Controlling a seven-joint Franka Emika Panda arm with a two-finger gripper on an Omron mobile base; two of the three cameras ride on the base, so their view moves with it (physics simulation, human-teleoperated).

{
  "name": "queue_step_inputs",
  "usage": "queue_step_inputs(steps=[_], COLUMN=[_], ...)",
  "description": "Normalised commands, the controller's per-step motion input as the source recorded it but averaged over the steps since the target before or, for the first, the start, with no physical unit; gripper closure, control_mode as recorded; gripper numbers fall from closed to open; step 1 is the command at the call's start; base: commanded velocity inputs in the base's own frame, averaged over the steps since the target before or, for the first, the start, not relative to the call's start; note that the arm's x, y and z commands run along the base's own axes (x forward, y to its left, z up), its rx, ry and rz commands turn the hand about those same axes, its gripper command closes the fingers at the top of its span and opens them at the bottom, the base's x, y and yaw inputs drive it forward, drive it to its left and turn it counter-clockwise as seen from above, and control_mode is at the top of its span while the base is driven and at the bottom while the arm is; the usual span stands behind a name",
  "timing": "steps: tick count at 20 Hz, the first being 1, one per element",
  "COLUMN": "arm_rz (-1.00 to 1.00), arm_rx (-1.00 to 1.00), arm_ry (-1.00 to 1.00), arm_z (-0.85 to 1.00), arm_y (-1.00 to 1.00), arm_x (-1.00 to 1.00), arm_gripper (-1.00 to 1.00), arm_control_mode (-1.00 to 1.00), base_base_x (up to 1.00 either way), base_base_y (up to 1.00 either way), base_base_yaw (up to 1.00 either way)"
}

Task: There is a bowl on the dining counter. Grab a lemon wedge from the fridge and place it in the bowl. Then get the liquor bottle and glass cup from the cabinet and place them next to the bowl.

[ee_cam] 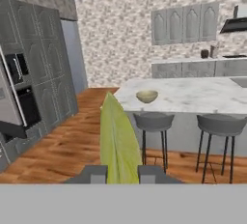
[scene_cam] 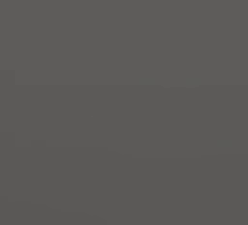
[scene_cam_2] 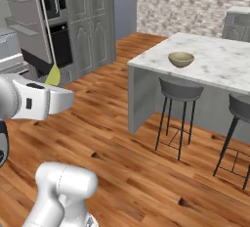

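No text, label, brand, number or sign could be read in any view. The fridge (scene_cam_2: pixel 19 25), cabinets (ee_cam: pixel 185 22), counter (scene_cam_2: pixel 215 59) and bowl (scene_cam_2: pixel 181 59) bore no lettering, and the left base view was flat grey with nothing legible.

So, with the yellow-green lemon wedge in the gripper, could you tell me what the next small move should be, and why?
Probably drive the base toward the white marble dining counter. The gripper is shut on the yellow-green lemon wedge, but the olive-tan bowl sits well across the wood floor, likely beyond the arm's reach.
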Motion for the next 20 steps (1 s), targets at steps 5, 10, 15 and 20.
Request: queue_step_inputs(steps=[5, 10, 15, 20], arm_rz=[0.00, 0.00, 0.00, 0.00], arm_rx=[0.00, 0.00, 0.00, 0.00], arm_ry=[0.00, 0.00, 0.00, 0.00], arm_z=[0.00, 0.00, 0.00, 0.00], arm_y=[0.00, 0.00, 0.00, 0.00], arm_x=[0.00, 0.00, 0.00, 0.00], arm_gripper=[1.00, 1.00, 1.00, 1.00], arm_control_mode=[1.00, 1.00, 1.00, 1.00], base_base_x=[1.00, 0.96, 0.94, 0.86], base_base_y=[-0.45, -0.28, 0.00, 0.00], base_base_yaw=[0.00, -0.09, -0.30, -0.39])
